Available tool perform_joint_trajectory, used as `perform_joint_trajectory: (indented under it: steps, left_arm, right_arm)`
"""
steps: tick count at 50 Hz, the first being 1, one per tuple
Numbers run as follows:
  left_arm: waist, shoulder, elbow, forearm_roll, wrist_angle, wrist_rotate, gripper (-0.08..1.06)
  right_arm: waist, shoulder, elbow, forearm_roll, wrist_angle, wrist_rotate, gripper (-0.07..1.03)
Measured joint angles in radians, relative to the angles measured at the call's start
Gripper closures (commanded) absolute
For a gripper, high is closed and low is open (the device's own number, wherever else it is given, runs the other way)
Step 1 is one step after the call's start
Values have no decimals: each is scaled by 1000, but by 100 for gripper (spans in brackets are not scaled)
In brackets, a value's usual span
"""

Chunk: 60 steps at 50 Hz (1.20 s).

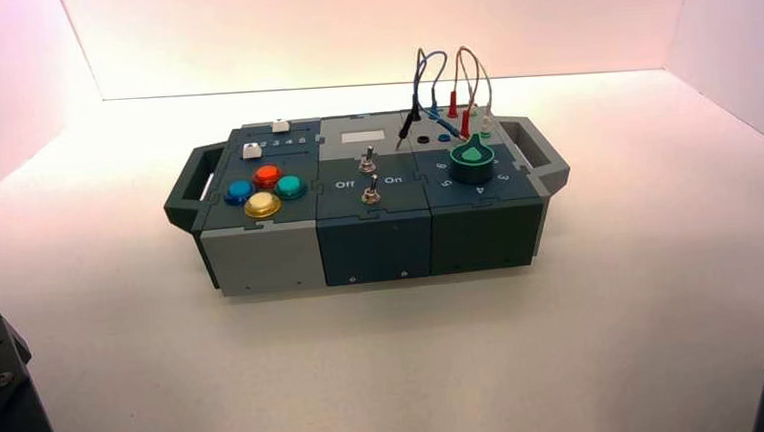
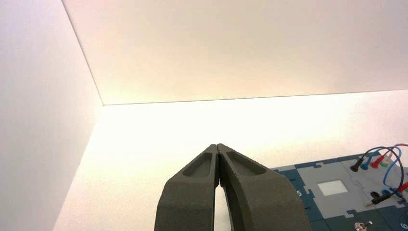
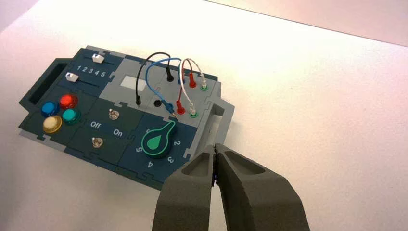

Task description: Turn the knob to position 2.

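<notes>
The knob sits on the right section of the box: a dark-green dial with a bright green teardrop top. In the right wrist view the knob points its tip toward the wired sockets, past the white numeral 2, which is followed round the ring by 3, 4 and 5. My right gripper is shut and empty, hovering off the box's right handle, apart from the knob. My left gripper is shut and empty, left of the box, facing the back wall.
Left section: blue, red, teal and yellow push-buttons and two white sliders beside digits 1 to 5. Middle: two metal toggle switches lettered Off and On. Looped wires stand behind the knob. White walls enclose the table.
</notes>
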Motion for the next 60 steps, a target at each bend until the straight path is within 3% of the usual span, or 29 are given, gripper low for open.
perform_joint_trajectory:
  steps: [19, 25, 31, 35, 46, 60]
  left_arm:
    - [0, 17, 0, 0, 0, 0, 101]
    - [0, 37, 0, 0, 0, 0, 101]
    - [-2, 78, 0, 0, -2, 0, 101]
    - [0, 109, -6, 0, -3, 0, 101]
    - [0, 170, -17, 0, -2, 0, 101]
    - [0, 156, -17, -2, 2, 0, 101]
  right_arm:
    - [5, 9, 0, 14, 2, 2, 99]
    - [54, 37, -3, 25, 6, 0, 99]
    - [169, 120, -21, 32, 11, 2, 99]
    - [195, 190, -35, 38, 23, 2, 99]
    - [199, 402, -101, 43, 52, 0, 98]
    - [213, 629, -233, 43, 52, -8, 98]
